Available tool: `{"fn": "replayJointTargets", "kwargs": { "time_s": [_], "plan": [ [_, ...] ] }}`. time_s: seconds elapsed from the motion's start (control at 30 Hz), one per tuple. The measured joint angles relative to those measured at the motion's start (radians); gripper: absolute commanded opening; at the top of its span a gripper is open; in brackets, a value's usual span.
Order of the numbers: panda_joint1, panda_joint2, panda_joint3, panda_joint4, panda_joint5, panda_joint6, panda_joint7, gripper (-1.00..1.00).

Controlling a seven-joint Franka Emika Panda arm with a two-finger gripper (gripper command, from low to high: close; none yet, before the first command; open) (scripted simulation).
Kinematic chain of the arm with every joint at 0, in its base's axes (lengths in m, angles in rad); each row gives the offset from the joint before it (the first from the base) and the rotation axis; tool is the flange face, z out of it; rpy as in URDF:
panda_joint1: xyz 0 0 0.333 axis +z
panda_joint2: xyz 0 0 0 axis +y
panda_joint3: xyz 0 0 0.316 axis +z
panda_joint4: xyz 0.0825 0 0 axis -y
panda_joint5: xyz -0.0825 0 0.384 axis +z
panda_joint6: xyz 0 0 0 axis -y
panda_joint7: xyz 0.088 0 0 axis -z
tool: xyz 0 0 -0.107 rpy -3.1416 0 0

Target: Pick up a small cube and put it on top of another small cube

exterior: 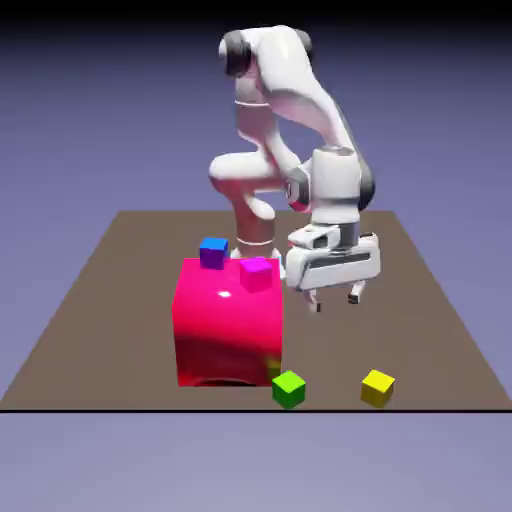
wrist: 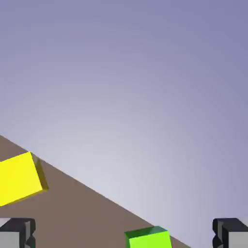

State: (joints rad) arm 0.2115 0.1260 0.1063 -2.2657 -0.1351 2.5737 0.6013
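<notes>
1. Gripper [exterior: 335, 298] up in air, jaws wide apart, holding nothing.
2. Small yellow cube [exterior: 377, 387] [wrist: 18, 179] on table [exterior: 420, 290] near front edge, below gripper.
3. Green cube [exterior: 288, 388] [wrist: 149, 239] beside big pink-red block [exterior: 228, 320].
4. Magenta cube [exterior: 256, 272] and blue cube [exterior: 213, 252] on top of block.

No text or labels readable (all surfaces plain).

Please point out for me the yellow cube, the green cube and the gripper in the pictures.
yellow cube [exterior: 377, 387]: exterior view, middle of its visible faces.
green cube [exterior: 288, 389]: exterior view, middle of its visible faces.
gripper [exterior: 335, 298]: exterior view, midway between its two fingertips, which stand apart with nothing between them.
</notes>
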Motion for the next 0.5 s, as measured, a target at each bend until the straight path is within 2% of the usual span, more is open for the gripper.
{"fn": "replayJointTargets", "kwargs": {
  "time_s": [0.37, 0.43, 0.5],
  "plan": [
    [0.111, 0.399, 0.061, 0.312, -0.077, -0.265, -0.080, 0.00],
    [0.115, 0.413, 0.063, 0.323, -0.080, -0.275, -0.083, 0.00],
    [0.123, 0.485, 0.046, 0.321, -0.100, -0.201, -0.069, 0.00]
  ]
}}
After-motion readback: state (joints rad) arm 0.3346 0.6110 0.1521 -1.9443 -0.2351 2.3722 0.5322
